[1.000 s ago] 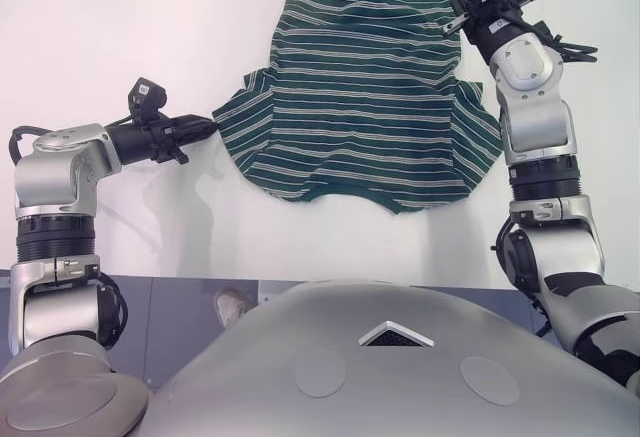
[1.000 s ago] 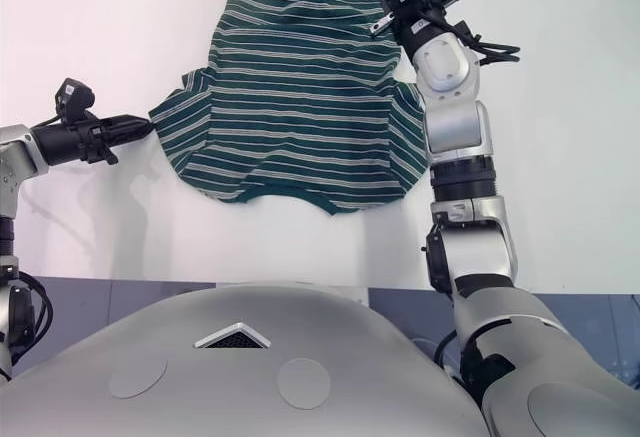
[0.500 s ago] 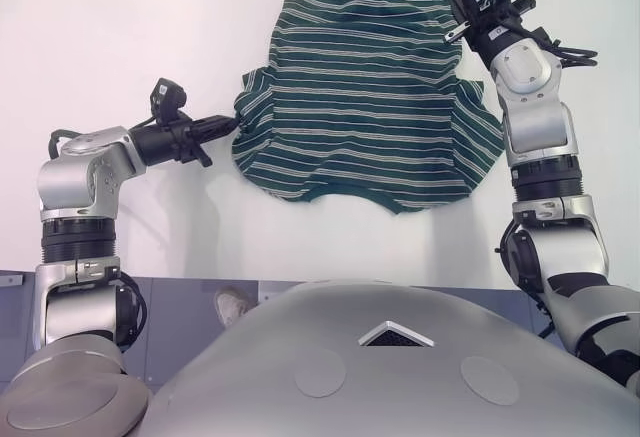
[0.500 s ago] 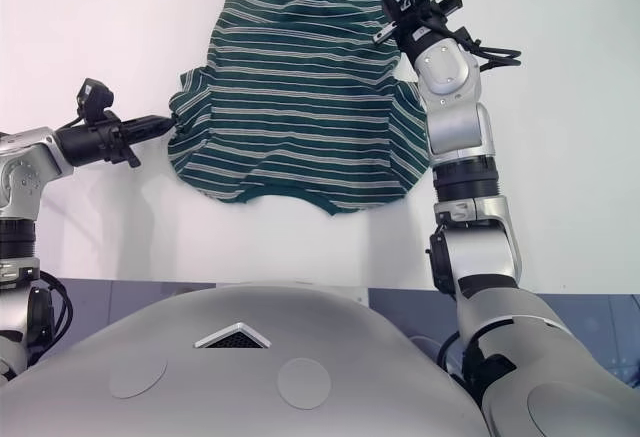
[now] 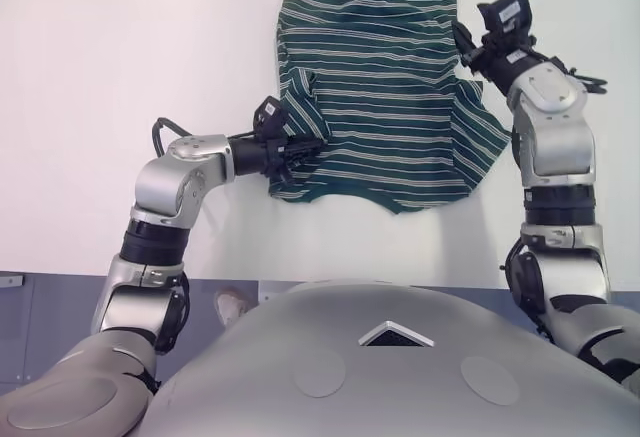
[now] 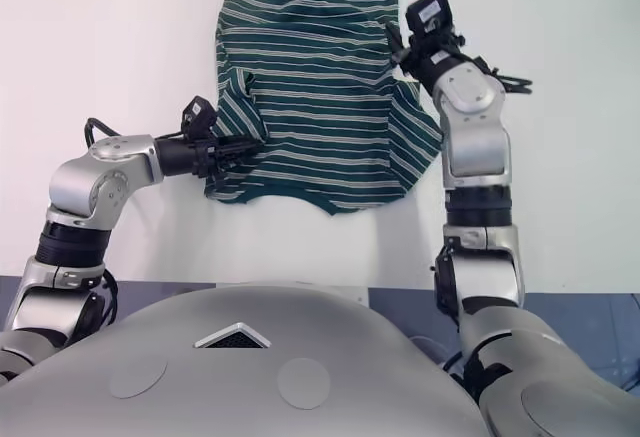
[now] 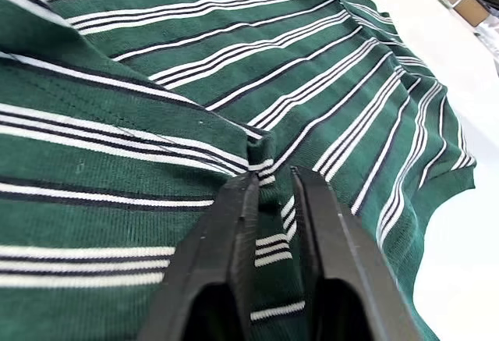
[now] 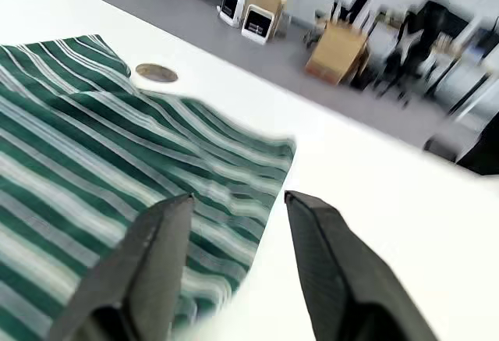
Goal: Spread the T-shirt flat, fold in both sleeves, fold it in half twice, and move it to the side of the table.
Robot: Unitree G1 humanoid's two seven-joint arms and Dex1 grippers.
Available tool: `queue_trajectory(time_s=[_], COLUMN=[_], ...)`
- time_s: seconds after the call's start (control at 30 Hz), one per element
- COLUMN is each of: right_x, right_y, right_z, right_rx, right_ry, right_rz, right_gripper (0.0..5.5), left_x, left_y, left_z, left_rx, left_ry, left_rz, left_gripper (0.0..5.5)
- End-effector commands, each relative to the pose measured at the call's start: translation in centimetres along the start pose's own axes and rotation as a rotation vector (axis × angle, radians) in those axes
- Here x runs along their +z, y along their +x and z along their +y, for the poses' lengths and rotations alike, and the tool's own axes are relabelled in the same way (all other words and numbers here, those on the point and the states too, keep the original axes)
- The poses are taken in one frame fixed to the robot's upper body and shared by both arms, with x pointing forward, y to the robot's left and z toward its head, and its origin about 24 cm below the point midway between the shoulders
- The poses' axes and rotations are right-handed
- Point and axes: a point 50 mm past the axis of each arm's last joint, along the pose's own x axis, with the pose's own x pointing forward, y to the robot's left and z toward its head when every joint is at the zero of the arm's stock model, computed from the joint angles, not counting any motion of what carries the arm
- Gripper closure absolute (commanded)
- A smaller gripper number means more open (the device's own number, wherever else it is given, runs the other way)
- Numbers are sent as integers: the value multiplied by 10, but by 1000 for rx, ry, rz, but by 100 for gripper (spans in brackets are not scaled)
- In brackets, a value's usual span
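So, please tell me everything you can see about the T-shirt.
The T-shirt is dark green soft fabric with thin white stripes. It lies wrinkled on the white table, neckline toward the robot. The sleeve on the robot's left is folded onto the body, where the left gripper pinches a fold of cloth; the other sleeve lies spread out. The right gripper is open by the shirt's far right edge.

The T-shirt [image 5: 375, 87] is soft knitted cloth, matt, with a fine grain and a stitched seam showing close up; it lies rumpled in loose folds. The desk [image 5: 120, 57] under it is smooth and plain with a faint sheen. The left end effector [image 7: 273, 175] and the right end effector [image 8: 238, 198] have fingers of smooth black plastic, matt to slightly satin. A small disc [image 8: 156, 72] set in the desk looks like dull metal.
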Motion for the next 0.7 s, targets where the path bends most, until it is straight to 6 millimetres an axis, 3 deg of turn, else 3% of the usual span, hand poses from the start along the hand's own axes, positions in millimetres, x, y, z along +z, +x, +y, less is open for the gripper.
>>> queue_trajectory(time_s=[0.03, 0.13, 0.3, 0.43, 0.57, 0.7], right_x=[-28, -44, -71, -84, -81, -80], right_y=[-73, -103, -88, -84, -84, -80], right_z=[-16, -18, 3, 2, -16, -17], right_rx=[54, 74, 156, 141, 85, 96], right_ry=[162, 177, 260, 440, 619, 645], right_rz=[188, 353, 461, 436, 361, 351], right_gripper=[279, 279, 279, 359, 446, 523], left_x=[17, 38, 50, 45, 40, 38], left_y=[-27, -47, -52, -50, -48, -47], left_z=[-4, -12, -3, 9, 14, 19], left_rx=[45, 44, 79, 102, 114, 133], left_ry=[108, 197, 251, 220, 178, 140], left_rz=[-27, -64, -59, -52, -73, -108], left_gripper=[469, 469, 469, 469, 469, 469])
